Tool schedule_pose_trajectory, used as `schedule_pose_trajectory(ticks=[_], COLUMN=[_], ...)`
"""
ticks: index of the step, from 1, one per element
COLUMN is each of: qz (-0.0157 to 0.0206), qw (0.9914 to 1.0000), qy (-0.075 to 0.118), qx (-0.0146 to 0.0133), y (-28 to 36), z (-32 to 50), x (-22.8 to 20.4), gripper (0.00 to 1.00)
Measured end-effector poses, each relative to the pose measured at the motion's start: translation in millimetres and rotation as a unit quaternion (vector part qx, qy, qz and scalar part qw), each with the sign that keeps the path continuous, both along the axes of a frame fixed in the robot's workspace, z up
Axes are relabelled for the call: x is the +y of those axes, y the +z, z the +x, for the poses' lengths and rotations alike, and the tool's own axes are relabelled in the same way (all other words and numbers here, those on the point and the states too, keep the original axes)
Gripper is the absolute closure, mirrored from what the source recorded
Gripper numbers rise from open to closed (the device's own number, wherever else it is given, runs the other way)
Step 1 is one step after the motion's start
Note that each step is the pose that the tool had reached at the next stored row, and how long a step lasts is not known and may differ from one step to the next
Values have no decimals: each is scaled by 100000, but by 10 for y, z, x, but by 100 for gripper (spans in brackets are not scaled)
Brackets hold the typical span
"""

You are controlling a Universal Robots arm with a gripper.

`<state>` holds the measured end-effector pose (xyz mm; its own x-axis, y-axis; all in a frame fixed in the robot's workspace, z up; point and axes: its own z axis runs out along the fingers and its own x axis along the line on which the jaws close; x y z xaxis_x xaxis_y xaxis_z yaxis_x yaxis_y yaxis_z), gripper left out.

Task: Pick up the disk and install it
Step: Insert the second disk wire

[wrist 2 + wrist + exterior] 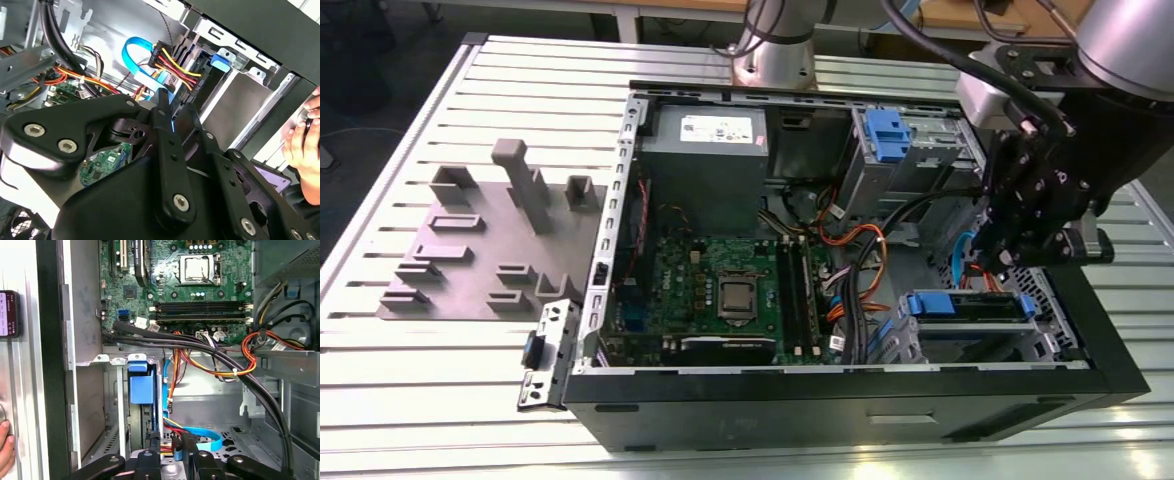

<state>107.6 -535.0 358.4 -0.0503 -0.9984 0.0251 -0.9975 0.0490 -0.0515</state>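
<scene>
Gripper hangs right beside the disk, which sits in the case's bay; fingers look nearly closed, holding nothing.

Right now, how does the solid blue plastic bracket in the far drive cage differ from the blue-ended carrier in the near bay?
The blue plastic bracket is blue throughout; the blue-ended carrier is dark between blue ends. The bracket points away in the exterior view; the carrier lies crosswise. The gripper hangs by the carrier, apart from the bracket. Both sit in metal bays.
</scene>
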Motion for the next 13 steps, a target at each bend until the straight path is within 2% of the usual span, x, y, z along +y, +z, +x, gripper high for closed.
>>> schedule_pose_trajectory(ticks=[4, 13], qz=[-465, -499], qw=[99999, 99997], qy=[-5, -5], qx=[165, 629], y=[-24, -62], z=[11, 31], x=[13, 41], gripper=[69, 69])
